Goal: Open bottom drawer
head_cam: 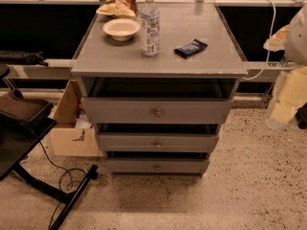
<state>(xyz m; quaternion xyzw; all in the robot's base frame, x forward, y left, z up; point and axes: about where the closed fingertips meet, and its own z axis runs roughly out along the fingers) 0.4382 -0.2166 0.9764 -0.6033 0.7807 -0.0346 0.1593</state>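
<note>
Locating the task item in the camera view: where is the bottom drawer? (Operator)

The bottom drawer (129,166) sits at lower centre of the frame, lowest of three grey fronts in the drawer cabinet (158,71). It is the narrowest and shallowest front. One small round metal knob (156,167) is at its centre. A dark band shows directly above the front, below the middle drawer (124,142). (Technician)

Report the remaining fronts. (Operator)

The top drawer (120,110) is the tallest and widest, at centre frame, with a dark opening above it under the cabinet top (211,32). Each front carries one central knob. (Technician)

Items on the cabinet top? (Operator)

Upper centre: a white bowl (121,28), a clear water bottle (149,25) standing upright just right of the bowl, and a dark snack packet (190,48) lying flat, apart from the bottle, further right. Crumpled chip bags (117,3) lie behind the bowl at the top edge. (Technician)

Surroundings? (Operator)

Left of the cabinet, a cardboard box (67,128) stands on the speckled floor (254,186). A black stand (21,123) occupies the left edge, with a black cable (60,174) looped on the floor beside its foot. At the right edge, a pale rounded shape (298,32) and yellowish material (288,99); the shape is the right gripper, the material cannot be identified. (Technician)

Gripper status? (Operator)

The gripper is partly in view at the right edge. It is wide open and holding nothing. (Technician)
</note>
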